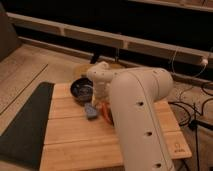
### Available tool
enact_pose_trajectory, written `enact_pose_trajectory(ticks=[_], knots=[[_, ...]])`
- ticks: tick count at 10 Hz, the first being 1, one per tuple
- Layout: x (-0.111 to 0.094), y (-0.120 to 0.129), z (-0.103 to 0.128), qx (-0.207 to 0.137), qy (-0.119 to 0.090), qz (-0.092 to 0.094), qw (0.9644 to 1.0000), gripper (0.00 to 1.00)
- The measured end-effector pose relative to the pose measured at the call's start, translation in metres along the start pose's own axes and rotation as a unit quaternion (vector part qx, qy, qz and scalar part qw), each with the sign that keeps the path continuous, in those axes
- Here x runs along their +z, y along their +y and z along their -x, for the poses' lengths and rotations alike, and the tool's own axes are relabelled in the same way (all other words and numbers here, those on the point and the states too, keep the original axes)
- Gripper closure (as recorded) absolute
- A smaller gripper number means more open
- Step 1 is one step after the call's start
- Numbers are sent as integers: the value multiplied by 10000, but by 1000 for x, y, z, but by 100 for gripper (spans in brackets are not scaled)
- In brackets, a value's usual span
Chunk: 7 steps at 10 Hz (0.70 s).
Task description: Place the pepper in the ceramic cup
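The pepper (104, 111) shows as a thin orange-red piece on the wooden table (75, 135), right of a blue block (91, 111), partly hidden by my arm. My white arm (137, 115) fills the middle of the camera view. Its gripper (102, 96) hangs down just right of the dark bowl (81, 90) and directly over the pepper. The ceramic cup is hidden or out of view.
A dark mat (25, 122) lies left of the table. A round tan object (82, 70) sits behind the bowl. Cables (192, 107) lie on the floor at the right. A light railing (100, 37) runs along the back.
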Motion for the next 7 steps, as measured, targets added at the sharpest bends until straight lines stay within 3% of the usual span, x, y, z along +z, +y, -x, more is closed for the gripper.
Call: enact_pose_trajectory(ticks=[4, 7], knots=[[-15, 0, -10, 227, -70, 84, 9997, 35], [-9, -19, -25, 440, 50, -1, 9990, 35]])
